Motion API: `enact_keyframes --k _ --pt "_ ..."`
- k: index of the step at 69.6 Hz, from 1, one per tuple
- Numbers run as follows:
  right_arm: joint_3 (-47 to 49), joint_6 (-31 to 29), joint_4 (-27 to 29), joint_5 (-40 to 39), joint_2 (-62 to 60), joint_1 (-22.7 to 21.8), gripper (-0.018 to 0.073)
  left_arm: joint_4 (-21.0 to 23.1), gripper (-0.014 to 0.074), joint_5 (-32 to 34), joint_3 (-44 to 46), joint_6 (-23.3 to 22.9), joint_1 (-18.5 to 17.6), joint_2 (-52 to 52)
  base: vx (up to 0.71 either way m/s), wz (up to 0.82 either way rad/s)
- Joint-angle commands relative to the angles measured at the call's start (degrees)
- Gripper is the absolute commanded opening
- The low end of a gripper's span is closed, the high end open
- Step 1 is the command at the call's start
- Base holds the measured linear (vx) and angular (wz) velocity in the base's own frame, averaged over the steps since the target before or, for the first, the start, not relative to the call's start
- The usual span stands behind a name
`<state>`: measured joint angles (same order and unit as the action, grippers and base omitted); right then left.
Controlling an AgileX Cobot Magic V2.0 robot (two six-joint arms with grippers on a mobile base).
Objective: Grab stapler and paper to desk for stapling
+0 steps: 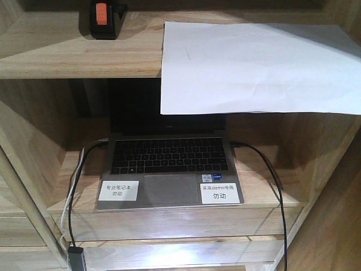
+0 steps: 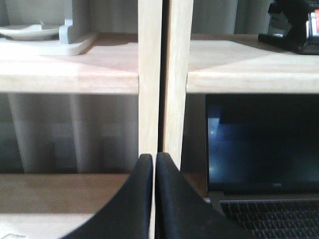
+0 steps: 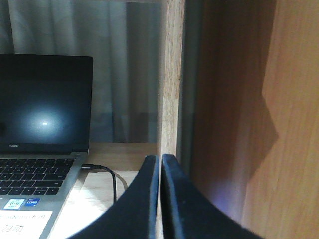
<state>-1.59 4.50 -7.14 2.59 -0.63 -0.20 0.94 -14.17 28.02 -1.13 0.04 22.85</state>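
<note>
jaws of the left gripper (image 2: 153, 159) are pressed together with nothing between them, and the right gripper (image 3: 160, 159) is clenched the same way, also empty. both show only in their own wrist views; the front view catches neither.

stapler (image 1: 106, 22) sits on the upper shelf (image 1: 79, 56) of the shelving unit (image 1: 34, 135), at eleven o'clock in the front view, its top cut off by the frame edge so only the black body and orange patch show. the left wrist view finds it again (image 2: 289, 27) at one o'clock, clipped by the right edge and too dark to read in detail.

paper (image 1: 254, 68) lies on the same shelf at one o'clock, well apart from the stapler. its near part hangs over the shelf lip, and its right side runs out of frame. only the front view shows it. the hanging sheet hides the upper right of the laptop (image 1: 169, 164) screen below, which is dark.

white labels (image 1: 119, 190) on the palm rest show in the front view, and part of one at seven o'clock in the right wrist view. a cable (image 3: 110, 177) enters the laptop's side there. at eleven o'clock the left wrist view alone holds a pale dish (image 2: 27, 31), partly cut off.
</note>
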Motion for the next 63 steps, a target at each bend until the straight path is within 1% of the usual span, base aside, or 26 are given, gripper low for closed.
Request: enact_keyframes --k 1,8,15,22,30,38,44,53,63 --pt "-0.21 0.11 -0.1 -4.12 -0.87 -0.28 -0.0009 0.43 0.0 7.71 1.9 -0.23 -0.15 0.83 0.0 0.0" --pt "-0.21 0.11 -0.1 -4.12 -0.87 -0.28 -0.0009 0.43 0.0031 10.37 1.9 -0.23 -0.15 0.83 0.0 0.0" --pt "-0.21 0.11 -0.1 -4.12 -0.87 -0.28 -0.0009 0.43 0.0106 11.16 2.12 -0.23 -0.15 0.83 0.0 0.0" --pt "-0.21 0.11 -0.1 -4.12 -0.87 -0.28 -0.0009 0.43 0.0225 11.65 2.19 -0.25 -0.15 0.83 0.0 0.0" --pt "-0.21 0.11 -0.1 -4.12 -0.87 -0.28 -0.0009 0.43 0.0393 11.65 2.19 -0.25 -0.15 0.83 0.0 0.0" --pt "-0.21 0.11 -0.1 -4.12 -0.87 -0.28 -0.0009 0.43 0.0511 11.94 2.13 -0.25 -0.15 0.83 0.0 0.0" --pt "-0.21 0.11 -0.1 -4.12 -0.87 -0.28 -0.0009 0.43 0.0547 11.86 2.13 -0.25 -0.15 0.83 0.0 0.0" --pt "-0.21 0.11 -0.1 -4.12 -0.87 -0.28 -0.0009 0.43 0.0548 11.86 2.13 -0.31 -0.15 0.83 0.0 0.0" --pt "-0.21 0.11 -0.1 -4.12 -0.87 -0.28 -0.0009 0.49 0.0548 9.85 2.13 -0.37 -0.15 0.83 0.0 0.0"
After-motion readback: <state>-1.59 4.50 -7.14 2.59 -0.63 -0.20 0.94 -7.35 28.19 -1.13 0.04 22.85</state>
